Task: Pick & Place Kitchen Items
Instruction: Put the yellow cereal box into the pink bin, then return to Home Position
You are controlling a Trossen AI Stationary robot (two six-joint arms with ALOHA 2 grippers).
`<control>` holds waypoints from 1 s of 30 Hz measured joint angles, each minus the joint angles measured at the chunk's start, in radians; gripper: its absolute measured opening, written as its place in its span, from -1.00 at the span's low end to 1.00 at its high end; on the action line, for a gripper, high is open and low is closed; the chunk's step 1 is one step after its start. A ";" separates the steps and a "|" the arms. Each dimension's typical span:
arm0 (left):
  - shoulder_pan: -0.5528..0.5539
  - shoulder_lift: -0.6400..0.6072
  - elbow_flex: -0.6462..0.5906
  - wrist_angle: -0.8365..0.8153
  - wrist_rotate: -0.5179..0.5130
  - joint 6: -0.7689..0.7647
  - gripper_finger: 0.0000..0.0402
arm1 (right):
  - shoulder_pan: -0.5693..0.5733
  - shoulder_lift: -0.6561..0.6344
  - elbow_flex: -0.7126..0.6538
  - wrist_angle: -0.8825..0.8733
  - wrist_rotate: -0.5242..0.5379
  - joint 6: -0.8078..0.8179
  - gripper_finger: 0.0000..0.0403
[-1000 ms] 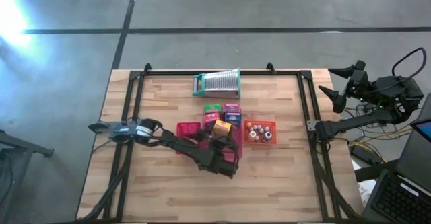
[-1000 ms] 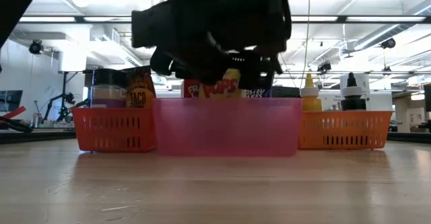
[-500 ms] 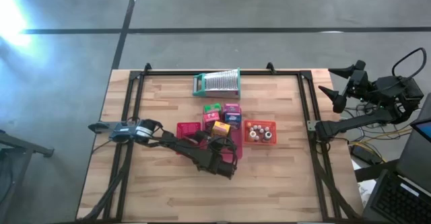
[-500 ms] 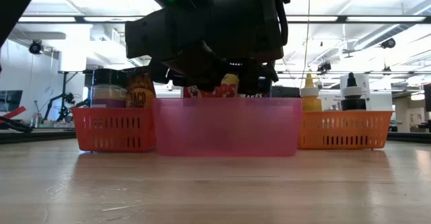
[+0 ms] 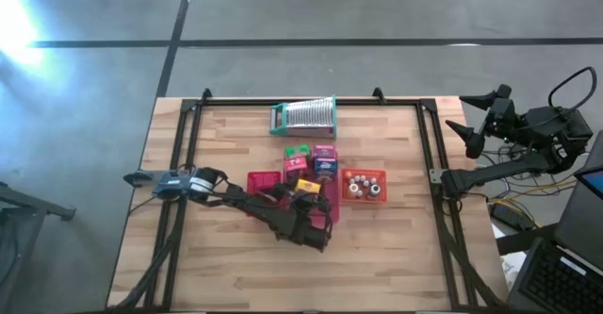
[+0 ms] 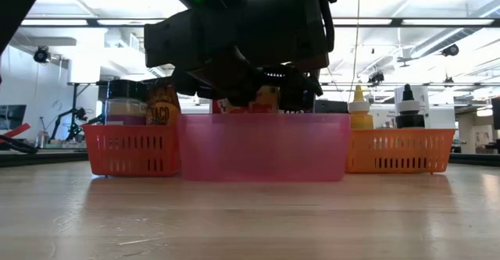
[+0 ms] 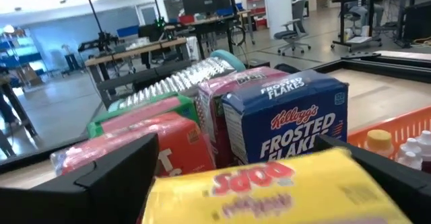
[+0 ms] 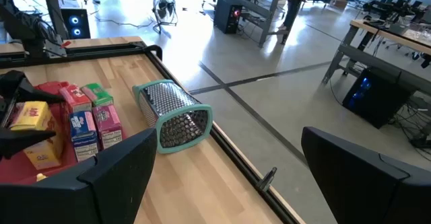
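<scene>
Jaws wide, wooden table (image 5: 236, 257), bright workshop

L claw (image 5: 303, 199) open mid-table; R claw (image 5: 464, 118) open, parked off right edge.

The translucent pink plastic bin (image 5: 332, 204) sits mid-counter, between the red mesh tray (image 5: 257, 181) on its left and the orange mesh tray of small bottles (image 5: 363, 186) on its right. Cereal boxes stand in the bin: the yellow box (image 5: 308, 187) nearest the front, the blue-purple box (image 5: 326, 166) behind it. The ribbed silver metal grater (image 5: 303, 116) lies behind them, near the counter's (image 5: 226, 267) back edge.
</scene>
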 joint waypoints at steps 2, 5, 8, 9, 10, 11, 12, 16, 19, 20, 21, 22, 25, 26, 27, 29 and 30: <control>-0.005 -0.002 0.002 0.000 -0.015 0.019 0.99 | 0.000 0.000 0.000 0.000 0.000 0.000 0.81; -0.011 -0.012 0.011 -0.001 -0.027 0.051 0.99 | 0.000 0.000 0.000 0.000 0.000 0.000 0.81; -0.011 -0.028 0.021 0.001 -0.034 0.089 0.99 | 0.000 0.000 0.000 0.000 0.000 0.000 0.81; -0.011 -0.032 0.025 0.005 -0.035 0.100 0.99 | 0.000 0.000 0.000 0.000 0.000 0.000 0.81; -0.012 -0.038 0.027 0.003 -0.035 0.112 0.99 | 0.000 0.000 0.000 0.000 0.000 0.000 0.81; -0.012 -0.041 0.030 0.001 -0.035 0.123 0.99 | 0.000 0.000 0.000 0.000 0.000 0.000 0.81; -0.012 -0.044 0.037 0.002 -0.035 0.140 0.99 | 0.000 0.000 0.000 0.000 0.000 0.000 0.81; -0.020 -0.073 0.068 -0.003 -0.035 0.214 0.99 | 0.000 0.000 0.000 0.000 0.000 0.000 0.81; -0.035 -0.109 0.091 -0.046 -0.035 0.222 0.99 | 0.000 0.000 0.000 0.000 0.000 0.000 0.81; -0.045 -0.131 0.093 -0.056 -0.034 0.222 0.99 | 0.000 0.000 0.000 0.000 0.000 0.000 0.81; -0.059 -0.153 0.092 -0.077 -0.034 0.226 0.99 | 0.000 0.000 0.000 0.000 0.000 0.000 0.81; -0.076 -0.176 0.092 -0.088 -0.034 0.250 0.99 | 0.000 0.000 0.000 0.000 0.000 0.000 0.81; -0.130 -0.246 0.086 -0.165 -0.029 0.384 0.99 | 0.000 0.000 0.000 0.000 0.000 0.000 0.81; -0.145 -0.266 0.086 -0.191 -0.014 0.424 0.99 | 0.000 0.000 0.000 0.000 0.000 0.000 0.81; -0.157 -0.289 0.084 -0.222 0.017 0.460 0.99 | 0.000 0.000 0.000 0.000 0.000 0.000 0.81; -0.168 -0.333 0.084 -0.257 0.090 0.512 0.99 | 0.000 0.000 0.000 0.000 0.000 0.000 0.81; -0.174 -0.360 0.080 -0.287 0.120 0.524 0.99 | 0.000 0.000 0.000 0.000 0.000 0.000 0.81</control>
